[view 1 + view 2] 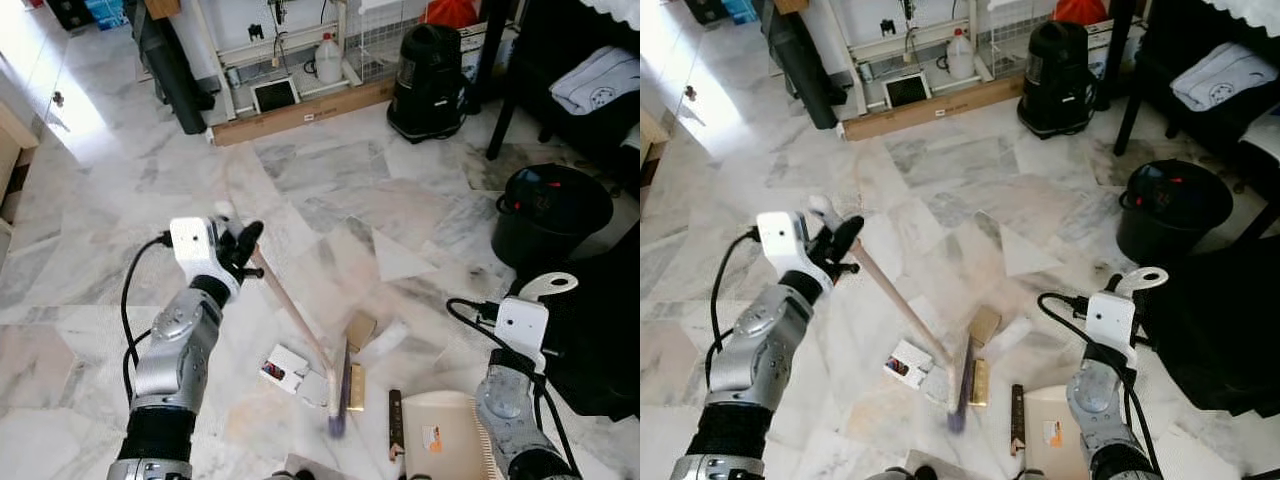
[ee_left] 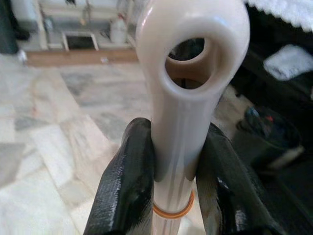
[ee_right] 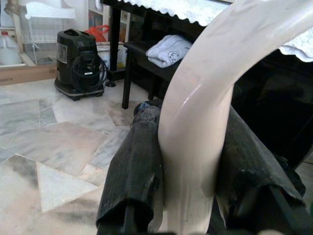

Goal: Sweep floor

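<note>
Left gripper [image 1: 243,250] clamped on the cream top end of the broom handle [image 1: 290,305], just below its hanging hole [image 2: 188,63], one black finger [image 2: 124,186] pressed to each side, an orange ring on the shaft right beneath the jaws. Slanting down and away from those jaws to the blurred broom head [image 1: 337,385] on the marble floor [image 1: 320,190]. Scattered around the head: a small white carton [image 1: 283,367] with red and dark print too small to read, a tan cardboard scrap [image 1: 359,329], a white piece [image 1: 391,337]. Right gripper [image 3: 190,161] closed tight on the curved cream handle of the dustpan [image 1: 445,432], the pan flat on the floor below those jaws, an orange-and-white sticker on it, lettering illegible. Beyond the right jaws: a black bucket [image 1: 550,212], a black vacuum cleaner [image 1: 428,82], no brand legible, folded pale cloth [image 3: 168,50] on a dark shelf.
</note>
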Available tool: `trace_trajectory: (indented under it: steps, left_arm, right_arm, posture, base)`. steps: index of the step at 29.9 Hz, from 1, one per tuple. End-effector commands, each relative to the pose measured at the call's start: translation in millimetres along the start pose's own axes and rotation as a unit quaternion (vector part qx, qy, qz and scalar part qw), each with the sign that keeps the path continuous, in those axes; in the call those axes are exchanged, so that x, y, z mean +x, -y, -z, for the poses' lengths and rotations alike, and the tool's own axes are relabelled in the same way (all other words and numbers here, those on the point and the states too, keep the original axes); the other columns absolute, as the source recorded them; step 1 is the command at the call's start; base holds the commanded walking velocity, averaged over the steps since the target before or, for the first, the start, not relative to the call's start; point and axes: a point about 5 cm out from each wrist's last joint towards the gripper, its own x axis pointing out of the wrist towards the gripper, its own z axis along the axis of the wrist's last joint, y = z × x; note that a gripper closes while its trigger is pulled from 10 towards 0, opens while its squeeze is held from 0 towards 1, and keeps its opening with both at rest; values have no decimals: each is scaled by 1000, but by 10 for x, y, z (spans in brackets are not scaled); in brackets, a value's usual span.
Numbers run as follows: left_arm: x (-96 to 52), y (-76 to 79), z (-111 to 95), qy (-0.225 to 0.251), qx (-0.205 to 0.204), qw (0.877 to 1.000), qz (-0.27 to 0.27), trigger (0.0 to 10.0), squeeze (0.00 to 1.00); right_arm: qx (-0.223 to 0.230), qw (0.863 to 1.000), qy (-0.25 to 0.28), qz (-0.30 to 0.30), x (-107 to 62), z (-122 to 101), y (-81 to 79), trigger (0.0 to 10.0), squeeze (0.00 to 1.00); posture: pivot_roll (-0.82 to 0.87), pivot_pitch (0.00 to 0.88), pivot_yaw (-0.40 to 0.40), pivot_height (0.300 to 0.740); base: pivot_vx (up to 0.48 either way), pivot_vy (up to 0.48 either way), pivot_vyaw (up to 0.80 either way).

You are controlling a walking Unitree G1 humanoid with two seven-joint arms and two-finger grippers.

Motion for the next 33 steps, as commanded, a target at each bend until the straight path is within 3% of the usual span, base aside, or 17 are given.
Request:
trace_trajectory:
  steps: [1, 14, 26, 30, 33]
  left_arm:
    - [-16, -18, 23, 2, 9, 1000, 1, 10000, 0]
    - [47, 117, 197, -38, 10, 999, 26, 10000, 0]
    - [-25, 126, 400, -84, 20, 996, 38, 10000, 0]
    - [-46, 154, 504, -115, 3, 992, 47, 10000, 0]
    - [-30, 153, 501, -111, -6, 993, 40, 10000, 0]
  right_arm:
    - [-21, 999, -39, -22, -128, 159, -18, 10000, 0]
    - [-25, 999, -43, -18, -161, 199, 27, 10000, 0]
    - [-22, 999, -43, -18, -176, 197, 21, 10000, 0]
    - [-23, 999, -44, -16, -189, 206, 26, 10000, 0]
    - [-22, 999, -45, -16, -193, 207, 24, 10000, 0]
  posture:
    - [39, 154, 139, 740]
    - [30, 171, 142, 740]
    - [24, 190, 148, 740]
    - [21, 192, 150, 740]
    - [13, 197, 150, 740]
  base:
    - [0, 0, 0]
    - [0, 0, 0]
    - [0, 0, 0]
    - [0, 0, 0]
    - [0, 0, 0]
